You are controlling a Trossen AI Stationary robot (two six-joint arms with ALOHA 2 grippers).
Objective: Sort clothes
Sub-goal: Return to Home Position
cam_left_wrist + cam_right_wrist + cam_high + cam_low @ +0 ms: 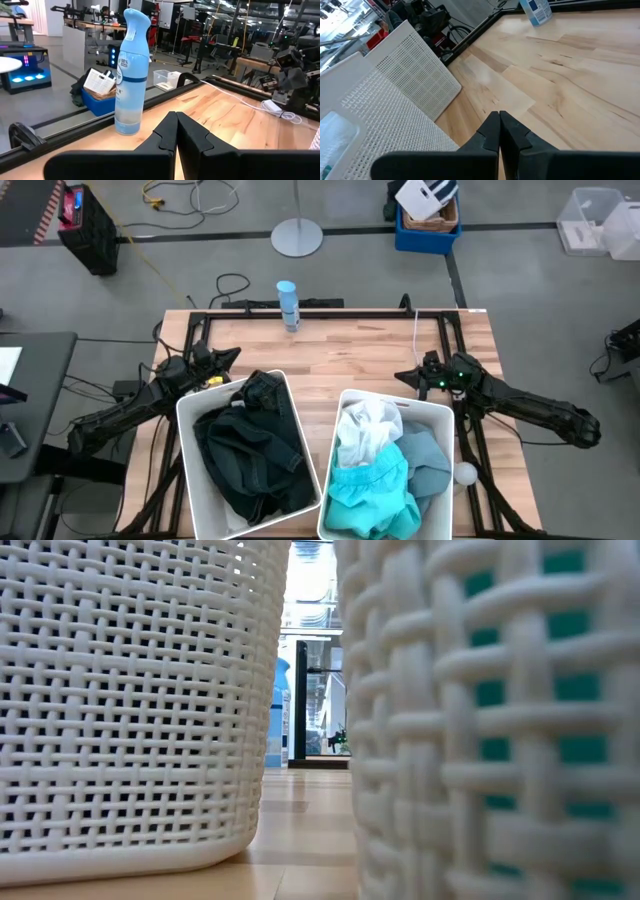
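Observation:
Dark green and black garments (250, 450) fill the left white bin (188, 442). A white garment (365, 428), a pale grey-blue one (428, 458) and a turquoise one (368, 490) lie in the right white bin (440, 412). My left gripper (232, 357) is shut and empty above the table beside the left bin's far left corner; its fingers show closed in the left wrist view (176, 131). My right gripper (403, 377) is shut and empty just beyond the right bin's far edge, as the right wrist view (499, 131) shows.
A slim blue bottle (288, 304) stands upright at the table's far edge, also in the left wrist view (131, 75). Bare wooden tabletop (340, 345) lies between the bottle and the bins. A white ball (465, 473) sits beside the right bin. A white cable (416, 330) runs along the far right.

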